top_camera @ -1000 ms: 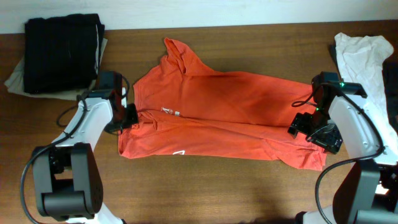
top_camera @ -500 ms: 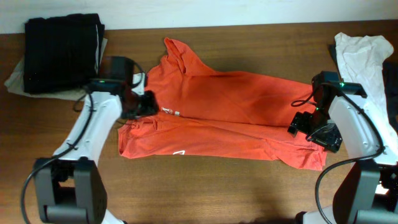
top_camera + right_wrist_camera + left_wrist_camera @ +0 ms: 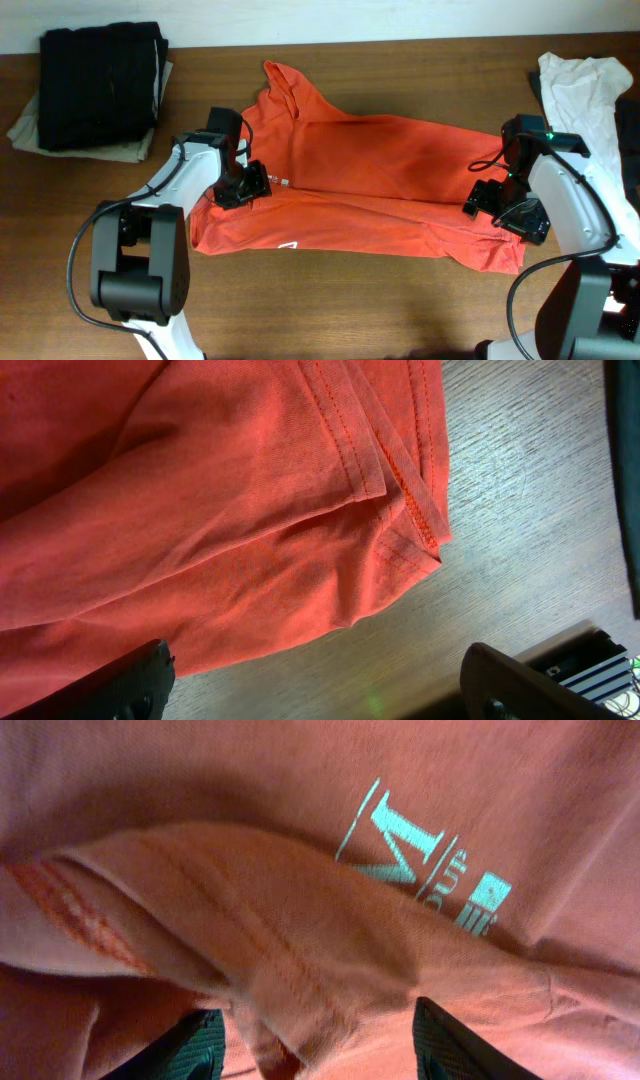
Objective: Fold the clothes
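T-shirt lies across the table, long axis 9 to 3 o'clock; my left gripper, jaws apart astride a raised fold, sits at 9, my right gripper, jaws apart, at 3

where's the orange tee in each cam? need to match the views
Overhead: red-orange T-shirt spread across the middle of the wooden table.
Left wrist: it fills the frame, with a bunched ridge mid-picture.
Right wrist: upper left, hem corner on wood at right.
Shared: printed lettering links overhead and left wrist; the table links overhead and right wrist.
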Controlling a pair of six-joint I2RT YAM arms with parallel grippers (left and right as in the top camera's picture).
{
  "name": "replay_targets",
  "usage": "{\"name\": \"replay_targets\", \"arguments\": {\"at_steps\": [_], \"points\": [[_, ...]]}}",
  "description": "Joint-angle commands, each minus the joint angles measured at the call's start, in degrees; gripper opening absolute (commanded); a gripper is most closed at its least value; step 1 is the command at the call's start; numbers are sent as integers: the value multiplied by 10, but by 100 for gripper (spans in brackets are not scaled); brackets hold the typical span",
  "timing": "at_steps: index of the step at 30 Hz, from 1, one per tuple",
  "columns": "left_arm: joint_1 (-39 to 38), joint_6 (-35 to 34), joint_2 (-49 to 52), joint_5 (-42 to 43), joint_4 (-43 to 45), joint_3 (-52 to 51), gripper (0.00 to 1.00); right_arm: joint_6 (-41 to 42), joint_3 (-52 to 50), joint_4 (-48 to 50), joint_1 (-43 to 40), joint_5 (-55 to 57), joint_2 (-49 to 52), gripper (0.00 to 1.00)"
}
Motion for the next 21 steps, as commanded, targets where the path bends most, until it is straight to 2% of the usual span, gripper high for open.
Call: {"name": "replay_targets", "arguments": {"at_steps": [1,4,7,9,11,13,21], "points": [[2,-2,5,-5,24,-2,55,2,-2,-2,0,-1,-8,95],[2,8,5,-4,27,-2,45,2,-2,-2,0,-1,-8,95],[2,10,5,-5,33,-2,40,2,-2,-2,0,-2,-8,95],[2,10,5,-5,39,-2,25,2,-2,-2,0,-2,-8,95],[2,14,5,-4,52,-2,22,2,-2,-3,0,-2,-8,95],[2,14,5,-4,66,-2,11,2,-2,-3,0,-2,-8,95],[2,14,5,-27,151,-2,11,1,-2,-11,0,-1,-8,95]]}}
